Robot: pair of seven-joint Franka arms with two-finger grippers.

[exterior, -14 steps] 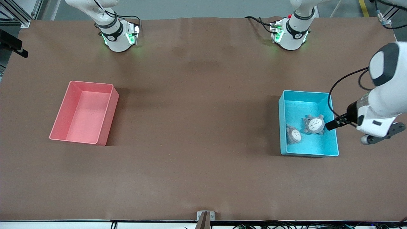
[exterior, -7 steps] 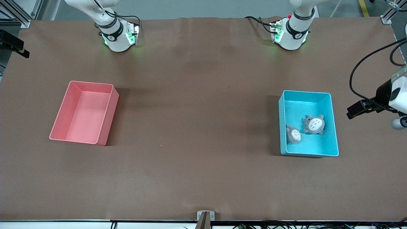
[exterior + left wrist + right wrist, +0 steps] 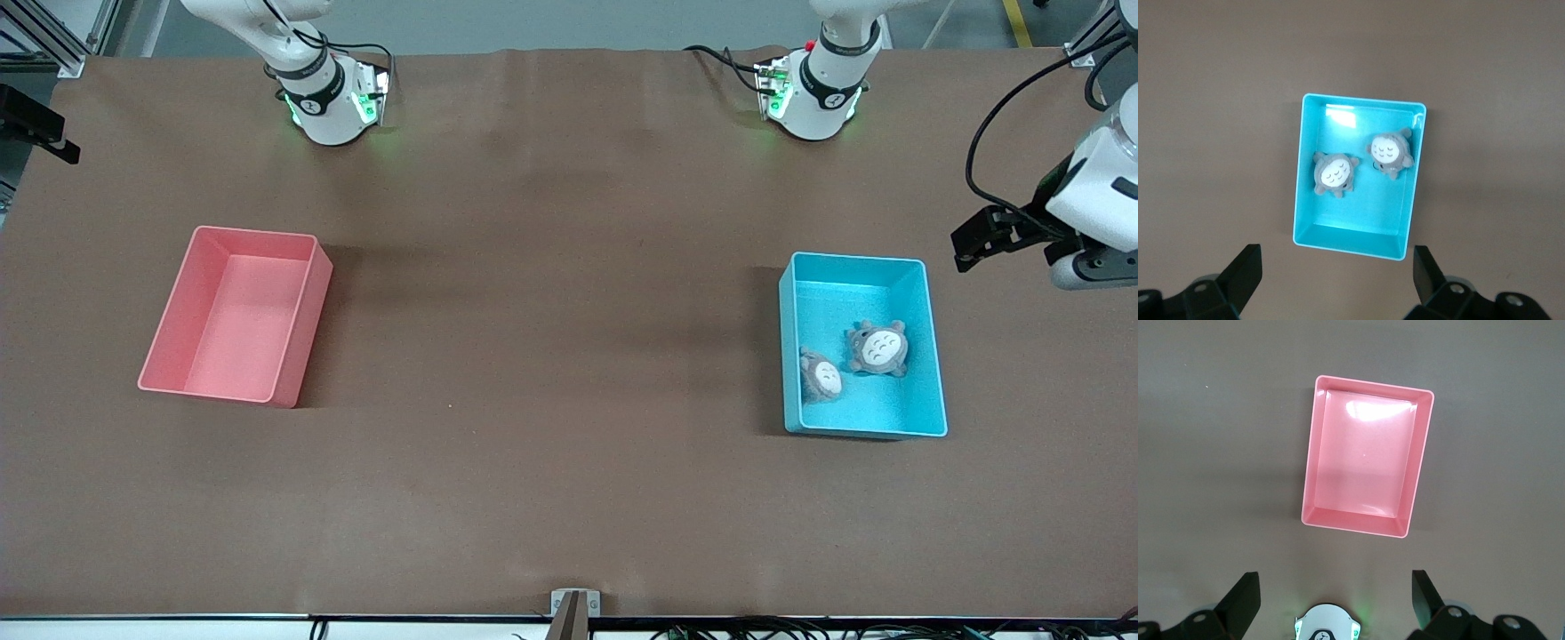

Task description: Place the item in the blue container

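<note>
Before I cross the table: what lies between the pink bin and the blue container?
Only bare brown tabletop, front view shows, between pink bin and blue container.

A pink bin (image 3: 236,316) sits on the brown bench (image 3: 551,356) toward the right arm's end — a straight-walled rectangle, open side up, with nothing showing in it in the front view or the right wrist view. At the bench edge nearest the front camera, about midway along, a small grey bracket (image 3: 574,603) is fixed — below it, cables (image 3: 800,629) run along the frame.
</note>
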